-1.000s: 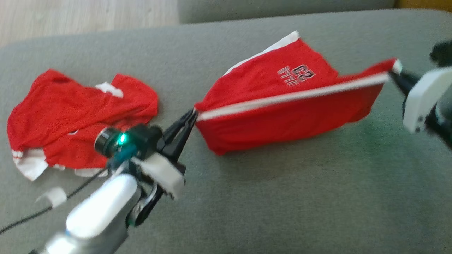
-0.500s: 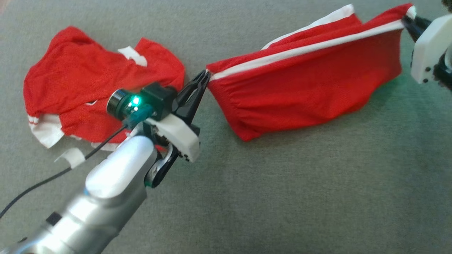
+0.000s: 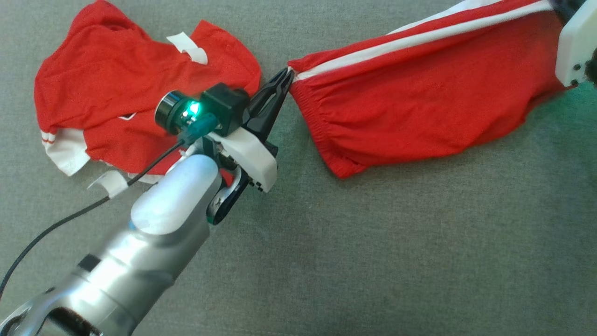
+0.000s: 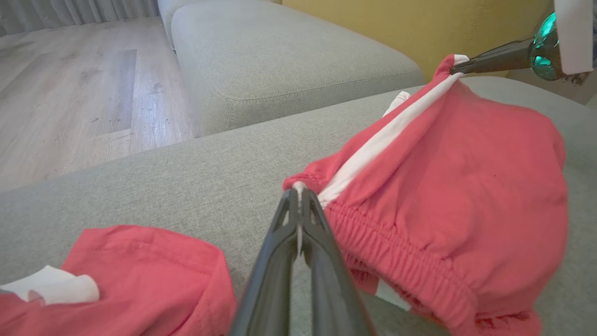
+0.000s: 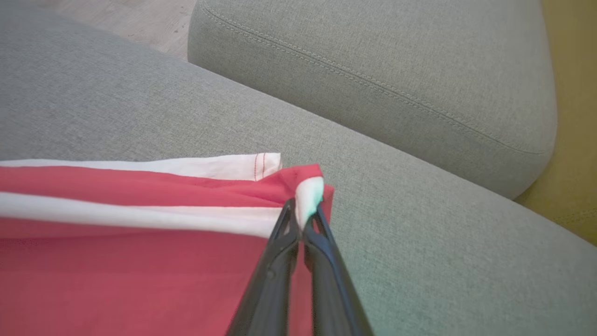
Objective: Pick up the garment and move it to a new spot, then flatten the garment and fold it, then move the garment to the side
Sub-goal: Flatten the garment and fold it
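**Head view.** We see the left gripper (image 3: 286, 74) with its fingers pressed together on the waistband corner of the red shorts (image 3: 419, 98), at the end of the white side stripe. The shorts are stretched from this corner up toward the white housing (image 3: 574, 46) of the right arm at the top right edge. Their lower edge sags onto the grey sofa seat (image 3: 373, 261). A second red garment (image 3: 116, 79) lies crumpled on the seat to the left, just beside the left gripper. A black cable (image 3: 56, 224) runs along the left arm.

**Left wrist view.** We see the two dark fingers closed on the gathered elastic corner, with no gap at the tips. The white stripe runs up and to the right to the right gripper (image 4: 453, 71), which pinches the far corner. The cloth hangs between the two grippers. Behind it are a second grey cushion (image 4: 280, 60), a wooden floor (image 4: 70, 93) and yellow upholstery (image 4: 419, 28).

**Right wrist view.** We see the right fingers pinched shut on the white-edged corner of the shorts. The stripe runs off to the left, above the seat.
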Robot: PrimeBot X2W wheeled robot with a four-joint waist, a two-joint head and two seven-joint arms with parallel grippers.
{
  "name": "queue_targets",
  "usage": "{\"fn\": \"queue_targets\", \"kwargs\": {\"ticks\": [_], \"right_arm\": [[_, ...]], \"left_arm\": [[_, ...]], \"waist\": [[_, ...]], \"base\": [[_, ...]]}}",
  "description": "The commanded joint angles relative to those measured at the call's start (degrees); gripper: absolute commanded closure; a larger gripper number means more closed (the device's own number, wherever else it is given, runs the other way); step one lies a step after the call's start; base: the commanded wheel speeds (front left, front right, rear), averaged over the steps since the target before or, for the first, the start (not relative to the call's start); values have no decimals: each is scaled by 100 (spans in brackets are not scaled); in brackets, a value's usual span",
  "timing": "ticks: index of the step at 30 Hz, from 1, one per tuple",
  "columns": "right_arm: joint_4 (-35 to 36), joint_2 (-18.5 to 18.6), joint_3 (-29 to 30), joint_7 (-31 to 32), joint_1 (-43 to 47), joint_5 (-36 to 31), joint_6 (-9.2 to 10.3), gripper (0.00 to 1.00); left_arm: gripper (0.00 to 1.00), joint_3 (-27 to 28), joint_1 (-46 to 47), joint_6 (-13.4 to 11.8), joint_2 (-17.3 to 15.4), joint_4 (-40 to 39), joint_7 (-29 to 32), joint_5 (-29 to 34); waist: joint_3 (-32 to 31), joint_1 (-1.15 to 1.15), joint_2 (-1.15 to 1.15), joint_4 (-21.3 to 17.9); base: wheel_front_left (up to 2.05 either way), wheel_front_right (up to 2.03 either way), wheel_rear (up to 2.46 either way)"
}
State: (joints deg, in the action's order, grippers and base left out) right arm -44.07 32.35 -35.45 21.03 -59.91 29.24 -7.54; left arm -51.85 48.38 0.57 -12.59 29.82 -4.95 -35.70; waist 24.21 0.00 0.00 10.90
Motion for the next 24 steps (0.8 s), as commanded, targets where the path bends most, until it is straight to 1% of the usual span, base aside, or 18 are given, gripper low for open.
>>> {"fn": "queue_targets", "kwargs": {"ticks": [1,2,3,4,9,12,17,22,24], "right_arm": [[28,21,-54,-143,-189,-73,5,57],[-64,11,-63,-223,-241,-106,5,28],[-156,-18,-77,-291,-279,-129,5,0],[-229,-59,-96,-364,-309,-132,5,0],[-571,-242,-80,-873,-396,-86,5,0],[-684,-311,4,-1390,-372,-52,5,0],[-708,-537,377,-2347,-178,208,5,0],[-562,-723,776,-3059,267,385,5,0],[-480,-764,946,-3254,476,351,5,0]], "left_arm": [[100,160,287,13,-103,-36,-52,51],[63,154,314,20,-83,9,-68,56],[15,149,337,23,-64,55,-83,60],[0,146,354,23,-50,104,-93,60],[0,196,374,-15,-38,300,-203,22],[0,330,337,-90,-86,350,-385,-51],[0,741,161,-346,-229,248,-787,-228],[0,1172,-212,-639,-416,-101,-972,-269],[0,1336,-425,-748,-487,-294,-993,-236]], "waist": [[58,0,0,20],[81,0,0,19],[97,0,0,19],[107,0,0,12],[46,0,0,-72],[-104,0,0,-153],[-484,0,0,-337],[-923,0,0,-508],[-1084,0,0,-568]], "base": [[0,0,0],[0,0,0],[0,0,0],[0,0,0],[0,0,0],[0,0,0],[0,0,0],[0,0,0],[0,0,0]]}}
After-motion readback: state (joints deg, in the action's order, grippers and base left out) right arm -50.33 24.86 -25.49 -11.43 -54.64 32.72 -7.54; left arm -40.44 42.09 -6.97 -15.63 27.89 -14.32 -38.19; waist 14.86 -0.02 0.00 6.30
